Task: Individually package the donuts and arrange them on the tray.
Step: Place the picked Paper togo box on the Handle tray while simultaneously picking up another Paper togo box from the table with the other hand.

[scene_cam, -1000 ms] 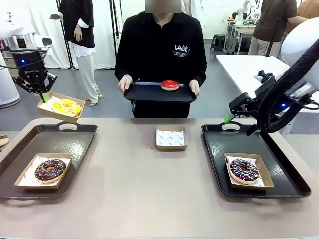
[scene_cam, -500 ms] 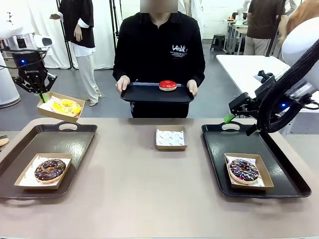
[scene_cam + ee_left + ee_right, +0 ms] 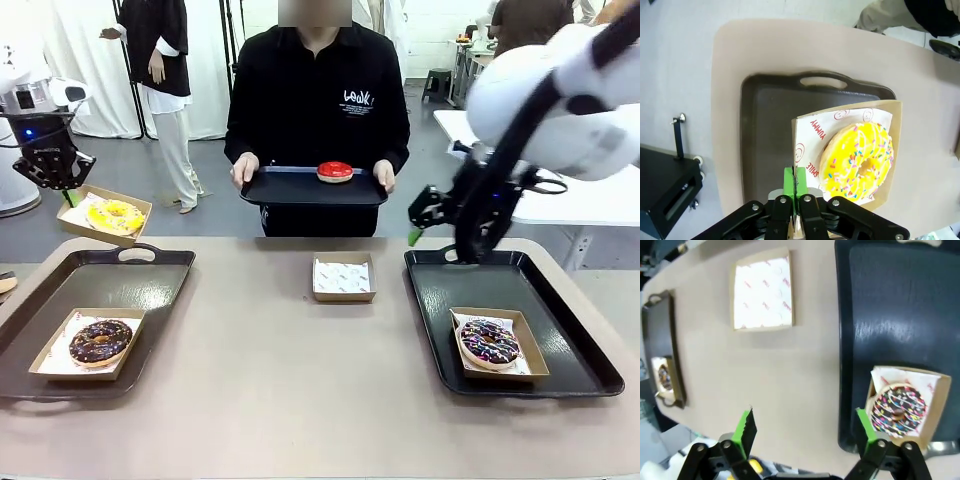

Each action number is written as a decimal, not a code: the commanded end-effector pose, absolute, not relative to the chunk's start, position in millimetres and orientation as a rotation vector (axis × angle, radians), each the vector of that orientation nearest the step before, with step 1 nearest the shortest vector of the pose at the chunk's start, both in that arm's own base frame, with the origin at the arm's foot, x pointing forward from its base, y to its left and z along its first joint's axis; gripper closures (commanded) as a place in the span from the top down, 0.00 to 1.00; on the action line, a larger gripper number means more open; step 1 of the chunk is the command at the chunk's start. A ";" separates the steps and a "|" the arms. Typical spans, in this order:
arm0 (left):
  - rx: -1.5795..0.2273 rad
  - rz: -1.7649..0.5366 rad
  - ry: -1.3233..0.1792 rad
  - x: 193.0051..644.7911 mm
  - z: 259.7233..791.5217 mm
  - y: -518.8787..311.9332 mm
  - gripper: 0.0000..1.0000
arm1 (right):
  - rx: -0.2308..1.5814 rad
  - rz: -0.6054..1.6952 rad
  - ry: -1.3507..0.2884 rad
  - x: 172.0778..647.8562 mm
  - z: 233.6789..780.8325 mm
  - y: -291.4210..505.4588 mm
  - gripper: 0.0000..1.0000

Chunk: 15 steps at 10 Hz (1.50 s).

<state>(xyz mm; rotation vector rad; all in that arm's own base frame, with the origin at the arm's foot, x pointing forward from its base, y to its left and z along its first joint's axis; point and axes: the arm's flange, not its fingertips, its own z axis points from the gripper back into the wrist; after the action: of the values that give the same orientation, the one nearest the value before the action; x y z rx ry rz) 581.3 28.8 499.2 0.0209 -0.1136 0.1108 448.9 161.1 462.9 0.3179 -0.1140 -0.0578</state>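
Donuts number four, all apart. The yellow donut (image 3: 857,160) lies in a tilted lifted box (image 3: 812,135), in the air above the far end of the left tray (image 3: 120,285). The chocolate donut (image 3: 100,340) sits in a second box (image 3: 52,358) on that tray's near part. The sprinkled donut (image 3: 489,341) sits in a third box (image 3: 528,358) on the near part of the right tray (image 3: 450,285). The red donut (image 3: 335,171) lies unboxed on a held tray (image 3: 285,186) that a person (image 3: 318,100) grips at both ends beyond the far edge. A fourth box (image 3: 343,277), paper-lined, rests on the worktop (image 3: 290,380) between the two lying trays, touching neither. The left gripper (image 3: 795,180) has its fingers pressed together on the lifted box's edge, just beside the donut. The right gripper (image 3: 805,424) hangs above the strip between the fourth box and the right tray, fingers spread wide, gripping nothing. The tan worktop lies bare across its near middle, and each lying tray lies close to a side edge. Behind are a grey floor, white curtains and a white table at the right.
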 end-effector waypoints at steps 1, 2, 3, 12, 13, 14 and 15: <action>0.027 0.057 -0.137 589.1 485.2 33.1 0.01 | 0.233 -0.102 -0.089 489.3 459.9 189.2 1.00; 0.018 0.032 -0.136 588.7 475.1 35.1 0.01 | 0.198 -0.104 -0.090 503.3 451.3 202.2 1.00; 0.003 0.011 -0.128 587.0 464.7 35.6 0.01 | 0.151 -0.095 -0.104 519.3 440.1 214.3 1.00; 0.022 -0.002 -0.087 584.0 440.1 30.6 0.01 | 0.151 0.014 -0.071 537.4 409.9 238.8 1.00; 0.022 -0.002 -0.087 584.0 440.1 30.6 0.01 | 0.151 0.014 -0.071 537.4 409.9 238.8 1.00; 0.022 -0.002 -0.087 584.0 440.1 30.6 0.01 | 0.152 0.015 -0.072 540.5 409.7 239.6 1.00; 0.022 -0.003 -0.083 583.2 438.0 30.2 0.01 | 0.119 0.066 -0.109 542.0 399.6 246.4 1.00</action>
<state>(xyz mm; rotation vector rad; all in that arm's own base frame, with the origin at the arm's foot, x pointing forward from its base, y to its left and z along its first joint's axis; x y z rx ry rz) 583.2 30.2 437.9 0.0218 -0.0826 -0.0028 540.2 241.8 408.1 0.1479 -0.0755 0.0270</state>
